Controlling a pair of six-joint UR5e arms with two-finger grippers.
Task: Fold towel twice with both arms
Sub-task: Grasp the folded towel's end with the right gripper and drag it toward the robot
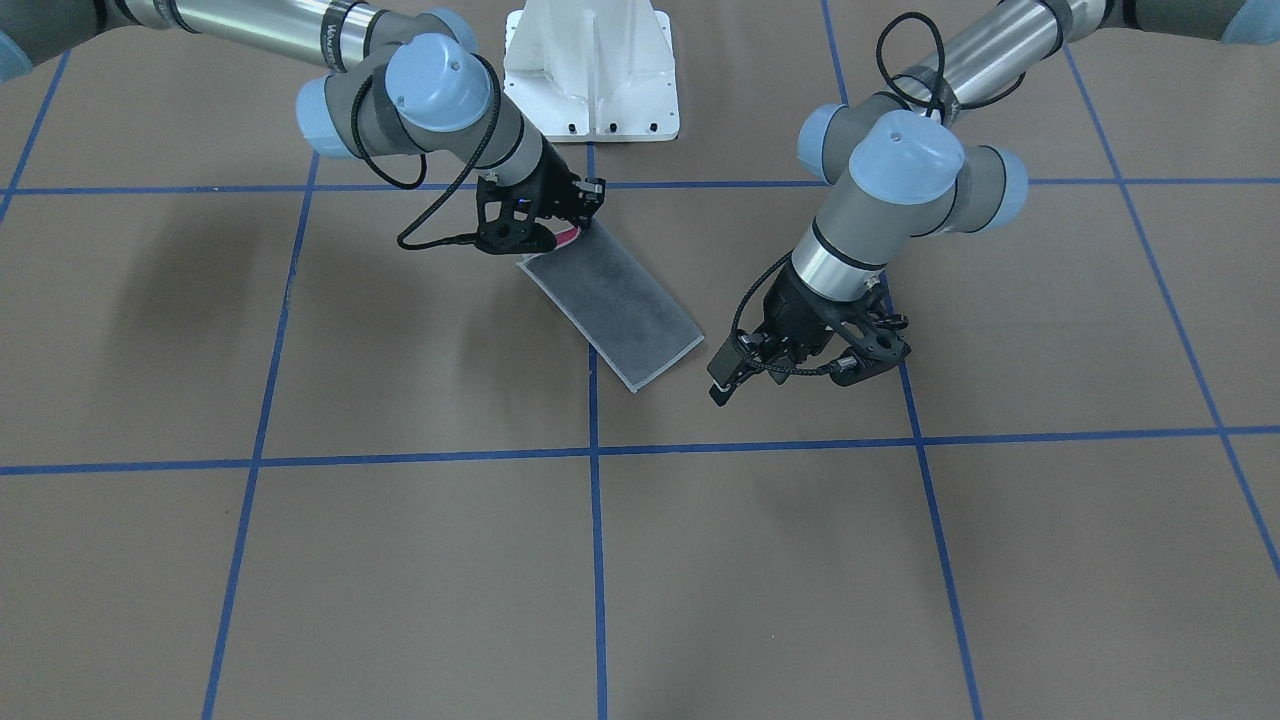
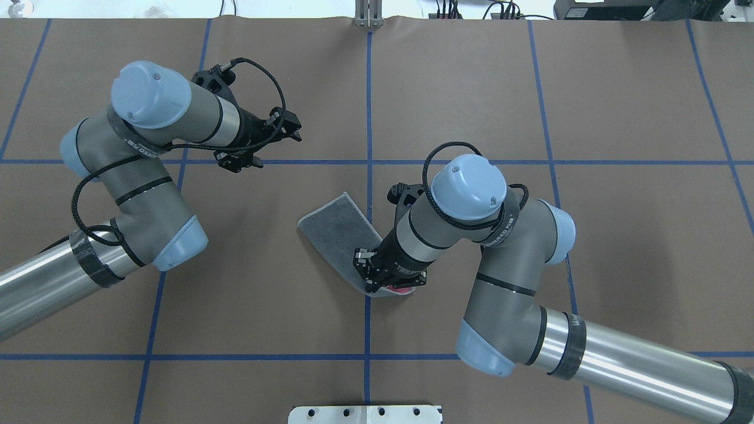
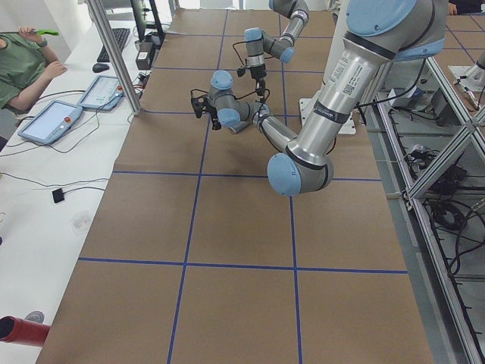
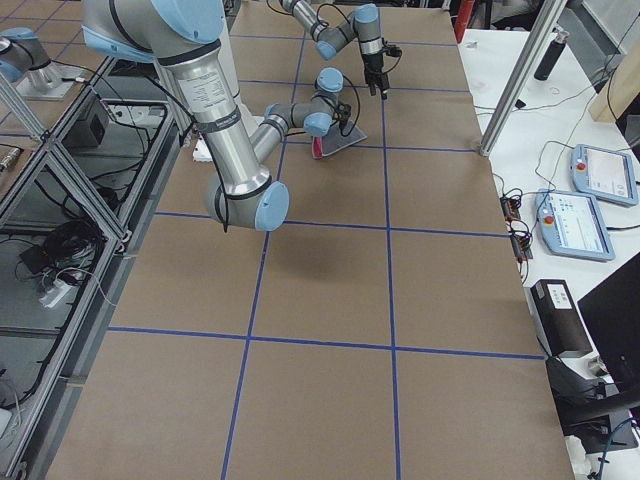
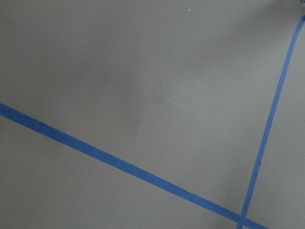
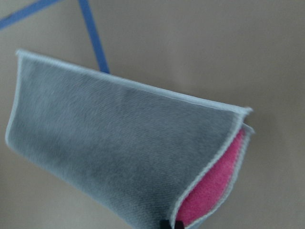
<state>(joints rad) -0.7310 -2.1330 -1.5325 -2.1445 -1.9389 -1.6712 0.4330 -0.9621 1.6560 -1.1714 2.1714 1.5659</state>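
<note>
Pinching the folded towel (image 1: pixel 615 305) is the right pincer (image 1: pixel 572 237).

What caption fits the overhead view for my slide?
Right gripper pinches one end of the half-folded towel, grey face up; left gripper open, apart.

Overhead and front cameras looked steeply down on the worktop (image 2: pixel 235 306) from opposite sides, sharing the towel (image 2: pixel 339 227). Side cameras watched from farther off at either end. The right wrist camera hung close above the towel.
</note>
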